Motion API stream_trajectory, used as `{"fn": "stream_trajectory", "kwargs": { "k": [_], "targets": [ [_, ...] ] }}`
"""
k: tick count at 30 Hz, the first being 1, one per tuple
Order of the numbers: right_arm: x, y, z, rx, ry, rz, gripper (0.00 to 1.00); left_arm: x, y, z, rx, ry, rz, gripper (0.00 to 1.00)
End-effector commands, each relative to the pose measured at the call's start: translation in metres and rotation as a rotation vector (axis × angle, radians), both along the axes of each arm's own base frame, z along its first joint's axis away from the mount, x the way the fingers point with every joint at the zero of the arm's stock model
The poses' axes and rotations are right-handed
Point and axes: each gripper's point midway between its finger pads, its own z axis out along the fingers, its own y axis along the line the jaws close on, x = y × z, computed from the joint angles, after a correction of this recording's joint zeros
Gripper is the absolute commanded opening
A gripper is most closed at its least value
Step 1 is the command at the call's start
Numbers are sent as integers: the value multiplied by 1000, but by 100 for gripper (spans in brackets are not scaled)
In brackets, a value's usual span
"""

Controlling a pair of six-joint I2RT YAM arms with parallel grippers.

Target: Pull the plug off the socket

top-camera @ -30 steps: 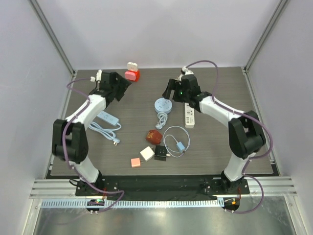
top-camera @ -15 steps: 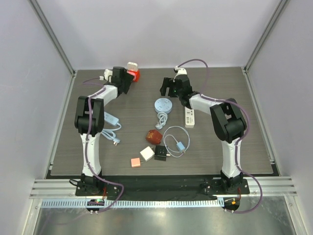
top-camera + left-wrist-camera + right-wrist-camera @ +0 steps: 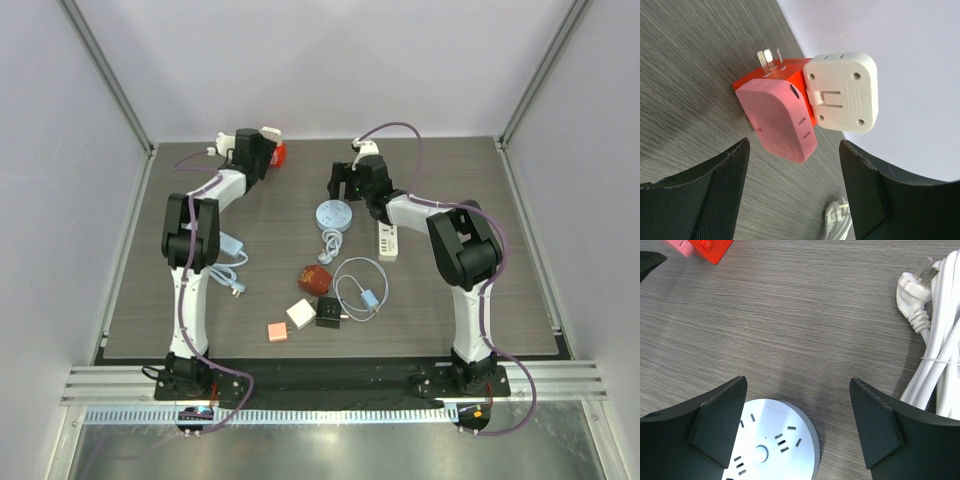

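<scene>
Left gripper [image 3: 257, 153], fingers released and empty, is the nearer arm. The pink plug [image 3: 777, 117] on the red socket cube [image 3: 790, 75] lies directly ahead.

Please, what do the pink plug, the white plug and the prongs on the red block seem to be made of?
Pink plug: apparently matte plastic; even colour, rounded moulded edges. White plug: probably smooth plastic; moulded lettering and small round recesses. Prongs: likely bare metal; flat, grey, reflecting light.
</scene>
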Motion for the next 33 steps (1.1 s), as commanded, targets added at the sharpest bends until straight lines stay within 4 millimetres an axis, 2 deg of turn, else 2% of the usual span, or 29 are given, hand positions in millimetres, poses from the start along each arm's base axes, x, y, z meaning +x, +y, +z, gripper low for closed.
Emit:
{"fn": "stream_trajectory", "kwargs": {
  "k": [1, 7, 9, 14, 25, 26, 32, 33],
  "targets": [
    [11, 4, 28, 14, -98, 11, 89, 12, 2, 4, -27, -27, 45, 72],
    [13, 6, 24, 4, -93, 15, 89, 16, 4, 2, -2, -30, 42, 66],
    [13, 6, 24, 7, -95, 18, 89, 17, 4, 4, 15, -35, 31, 62],
    [9, 21, 24, 35, -83, 103, 89, 11, 9, -1, 49, -18, 26, 45],
    [6, 31, 20, 48, -72, 154, 89, -1, 8, -8, 94, 15, -23, 21],
    [7, 30, 20, 48, -74, 156, 89, -3, 9, -3, 98, 10, -23, 19],
    [5, 35, 19, 58, -69, 173, 89, -16, 13, -3, 137, 31, -47, 7],
    [5, 37, 20, 63, -68, 183, 89, -19, 12, 4, 137, 24, -53, 5]
  ]
}}
